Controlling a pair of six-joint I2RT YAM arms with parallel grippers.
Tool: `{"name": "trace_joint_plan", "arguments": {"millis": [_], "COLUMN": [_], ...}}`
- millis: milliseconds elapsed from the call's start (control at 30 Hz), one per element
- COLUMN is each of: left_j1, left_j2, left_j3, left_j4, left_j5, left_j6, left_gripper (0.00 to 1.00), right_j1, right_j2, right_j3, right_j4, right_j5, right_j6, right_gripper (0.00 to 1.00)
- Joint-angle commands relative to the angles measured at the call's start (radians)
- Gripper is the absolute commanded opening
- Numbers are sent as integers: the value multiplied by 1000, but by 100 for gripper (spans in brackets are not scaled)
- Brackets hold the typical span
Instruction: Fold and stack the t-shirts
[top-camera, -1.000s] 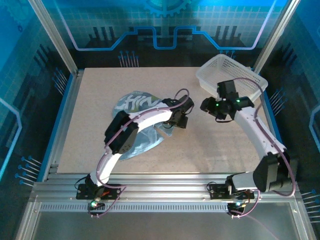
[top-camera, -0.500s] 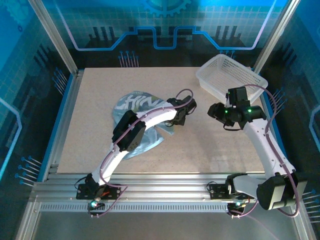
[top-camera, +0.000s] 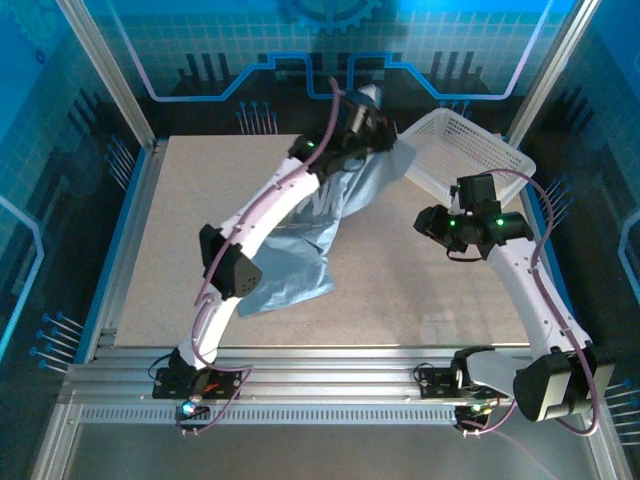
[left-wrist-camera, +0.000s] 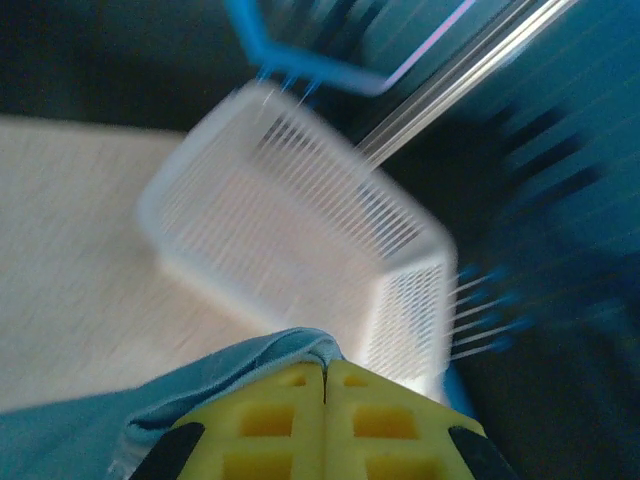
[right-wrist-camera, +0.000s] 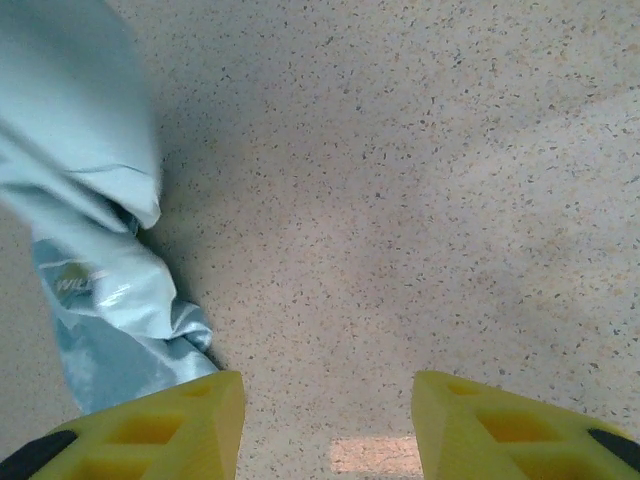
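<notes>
Clamped on the t-shirt (top-camera: 295, 270), the left end effector (left-wrist-camera: 325, 372) holds it up by the bench's (top-camera: 430, 295) far edge beside the basket (top-camera: 470, 150), the hem draped mid-bench and the right end effector (right-wrist-camera: 325, 410) apart and empty, so folding seemingly hasn't begun.

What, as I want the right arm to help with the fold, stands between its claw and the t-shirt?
Nothing visible does. The right claw hangs open over the table, and the t-shirt sits beside it with only tabletop between them. The basket stands farther back, off that line.
</notes>
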Motion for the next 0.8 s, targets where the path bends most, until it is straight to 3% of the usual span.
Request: {"name": "trace_joint_plan", "arguments": {"millis": [0,167,267,367,433,600,767], "left_j1": [80,229,303,339,382,446,483], "left_j2": [-126,-254,-409,-635,-771,-1021,-1133], "left_j3": [41,23,-88,-359,-584,-1096,-1372], "left_j4": [185,298,261,179,110,30,-103], "left_j5": [116,199,112,-172,-326,-471,-486], "left_j6": [-121,-231,-185,-68,-89,-143,-229], "left_gripper": [0,0,0,0,0,0,0], "right_j1": [-13,6,38,97,158,257,257], "right_j2": [18,61,99,150,201,307,391], "right_j3": [26,49,58,63,73,40,18], "right_j4": [0,19,37,67,81,127,194], "right_j5": [-16,-26,-21,-18,-15,-47,-111], "right_j6": [-8,-2,10,27,43,132,242], "right_gripper": [49,47,47,48,49,54,55]}}
